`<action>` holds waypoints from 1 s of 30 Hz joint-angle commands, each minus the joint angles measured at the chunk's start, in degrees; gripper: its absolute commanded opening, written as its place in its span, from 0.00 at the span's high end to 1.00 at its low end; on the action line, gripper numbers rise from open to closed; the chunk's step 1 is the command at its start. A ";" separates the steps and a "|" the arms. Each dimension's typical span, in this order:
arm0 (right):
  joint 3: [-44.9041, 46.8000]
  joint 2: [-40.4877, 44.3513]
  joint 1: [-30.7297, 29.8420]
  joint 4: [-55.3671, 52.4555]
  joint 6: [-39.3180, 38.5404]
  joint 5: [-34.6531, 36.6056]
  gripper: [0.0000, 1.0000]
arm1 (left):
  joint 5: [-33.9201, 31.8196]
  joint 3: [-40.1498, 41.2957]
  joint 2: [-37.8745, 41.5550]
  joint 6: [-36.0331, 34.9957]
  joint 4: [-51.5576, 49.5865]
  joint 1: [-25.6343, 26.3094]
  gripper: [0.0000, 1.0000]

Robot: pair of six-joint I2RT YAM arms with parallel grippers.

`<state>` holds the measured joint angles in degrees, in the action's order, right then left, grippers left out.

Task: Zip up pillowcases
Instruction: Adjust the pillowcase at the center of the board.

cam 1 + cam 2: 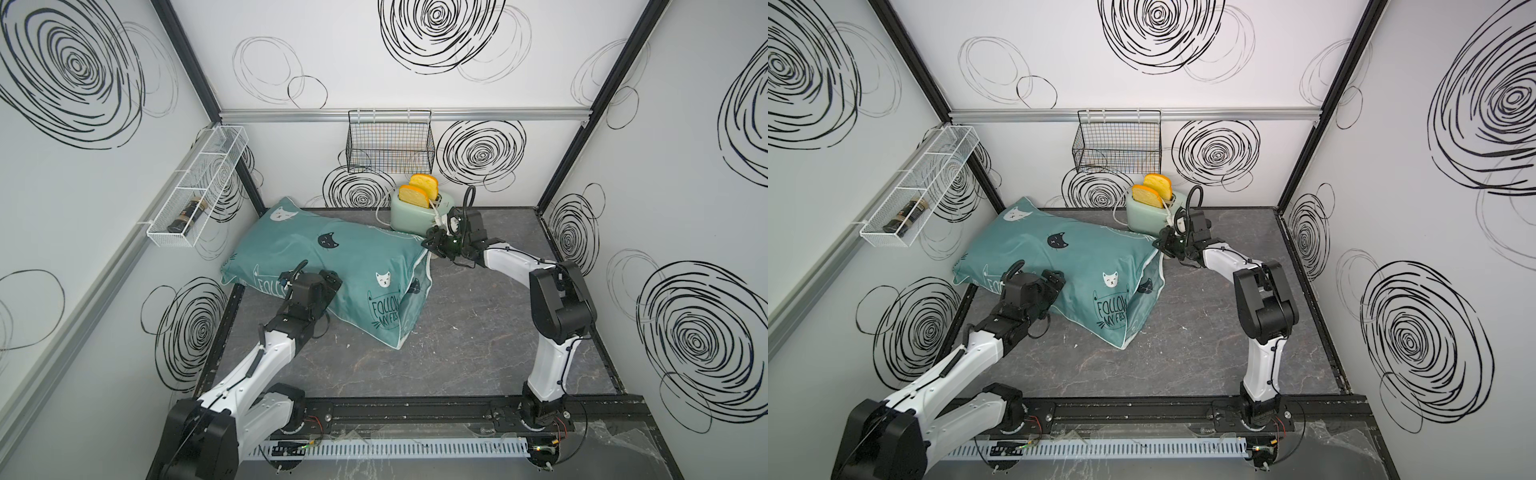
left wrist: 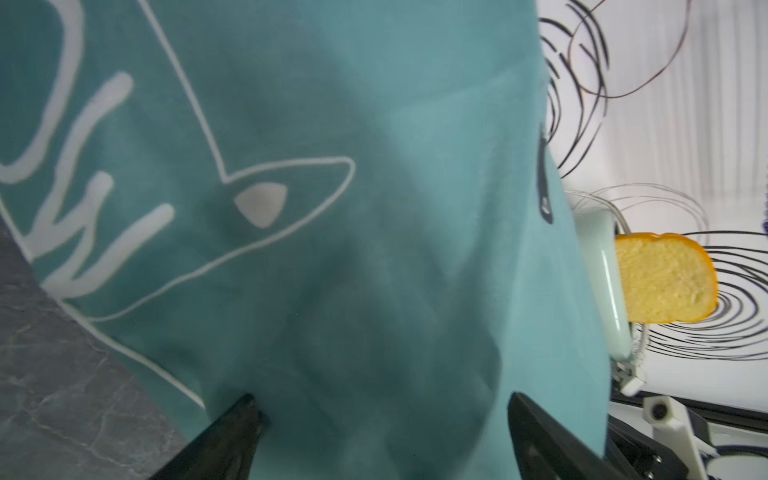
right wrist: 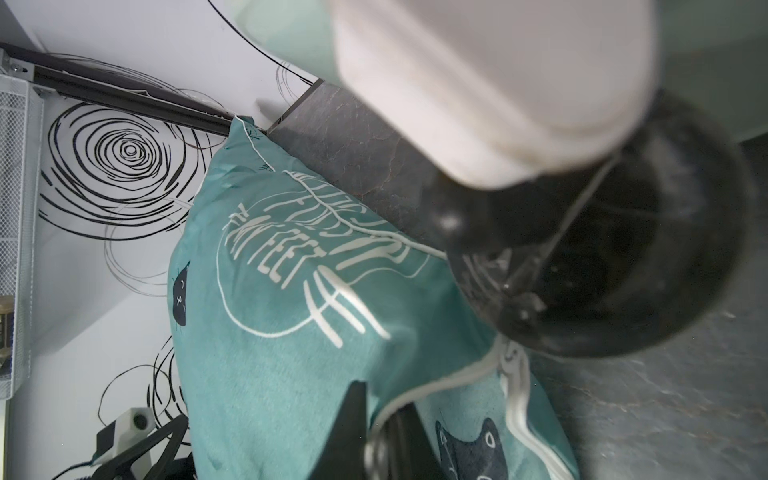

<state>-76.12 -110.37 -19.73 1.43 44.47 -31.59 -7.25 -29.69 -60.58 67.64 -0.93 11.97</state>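
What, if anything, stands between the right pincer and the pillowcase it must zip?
Nothing visible does. The right pincer is shut on the pillowcase at its white-piped corner. The toaster stands close behind that corner, beside the pincer, not between the two.
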 commanded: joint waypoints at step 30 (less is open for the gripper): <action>11.14 22.51 -24.00 2.17 7.12 6.33 0.87 | 11.85 -20.48 -19.95 -22.85 7.15 -16.41 0.04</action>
<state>-63.16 -90.59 -43.75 4.69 52.25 -27.31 2.70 -47.75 -81.91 47.99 3.38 -4.27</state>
